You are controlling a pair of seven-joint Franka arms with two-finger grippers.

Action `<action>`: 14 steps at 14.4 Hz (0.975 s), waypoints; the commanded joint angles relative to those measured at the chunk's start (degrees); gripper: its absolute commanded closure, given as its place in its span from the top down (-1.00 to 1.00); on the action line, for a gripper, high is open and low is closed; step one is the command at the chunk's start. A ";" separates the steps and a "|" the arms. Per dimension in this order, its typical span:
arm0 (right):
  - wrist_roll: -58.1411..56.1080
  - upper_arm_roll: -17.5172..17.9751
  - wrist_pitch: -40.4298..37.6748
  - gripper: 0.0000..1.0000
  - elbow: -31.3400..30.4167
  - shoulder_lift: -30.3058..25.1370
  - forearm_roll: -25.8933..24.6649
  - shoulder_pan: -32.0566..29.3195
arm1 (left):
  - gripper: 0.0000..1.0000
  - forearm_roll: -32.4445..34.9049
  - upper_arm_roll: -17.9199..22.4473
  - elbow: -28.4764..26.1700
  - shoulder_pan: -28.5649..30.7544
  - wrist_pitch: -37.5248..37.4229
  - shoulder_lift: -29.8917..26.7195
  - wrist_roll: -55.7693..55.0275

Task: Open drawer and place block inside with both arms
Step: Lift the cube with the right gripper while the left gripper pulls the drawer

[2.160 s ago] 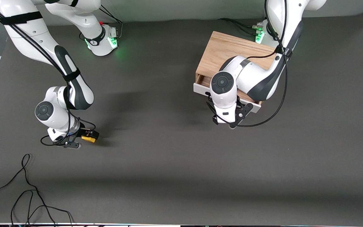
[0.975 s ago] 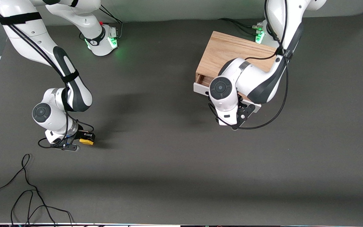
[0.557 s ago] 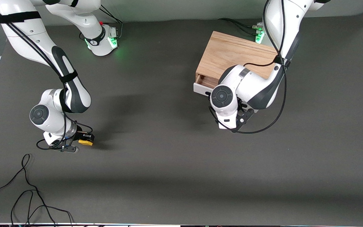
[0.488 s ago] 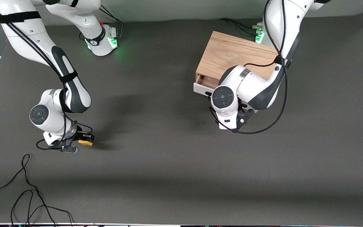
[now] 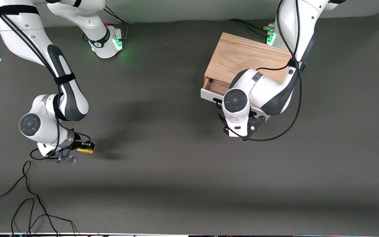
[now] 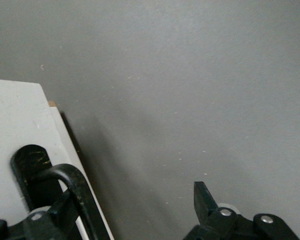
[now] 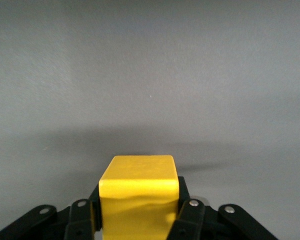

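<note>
The small yellow block hangs a little above the dark table, toward the right arm's end, with my right gripper shut on its sides. The light wooden box stands near the left arm's base. Its white-fronted drawer is pulled out a little, so a strip of its wooden inside shows. My left gripper is in front of the drawer. It is open, with one finger hooked inside the black wire handle and the other finger well apart from it.
Loose black cables lie on the table near the front camera at the right arm's end. The two arm bases with green lights stand along the table's edge farthest from the front camera. The left arm's elbow hangs over the box.
The drawer has slid a little farther out with the left gripper. The right arm has risen and shifted slightly toward its own end of the table, with the block now in its grip.
</note>
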 commanded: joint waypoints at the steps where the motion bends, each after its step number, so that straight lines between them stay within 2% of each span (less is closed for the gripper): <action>1: -1.88 -0.12 -5.89 -1.00 5.20 -1.01 0.90 0.28 | 0.95 1.62 0.28 3.93 -0.22 2.50 0.46 0.88; 7: -0.83 0.15 -16.18 -1.00 16.37 -0.40 0.90 2.29 | 0.96 1.79 0.28 5.25 -0.14 3.91 0.37 0.88; 9: -0.82 0.23 -19.51 -1.00 19.61 -0.40 1.08 3.26 | 0.97 1.70 0.37 8.05 0.04 1.54 -0.85 1.49; 12: 8.18 3.73 -26.46 -1.00 25.59 -0.22 1.08 5.63 | 0.99 0.92 0.28 15.33 0.22 -12.75 -4.98 5.09; 14: 15.23 8.64 -27.52 -1.00 27.01 -0.31 0.99 5.73 | 0.99 0.83 0.11 19.73 1.70 -20.41 -7.35 11.13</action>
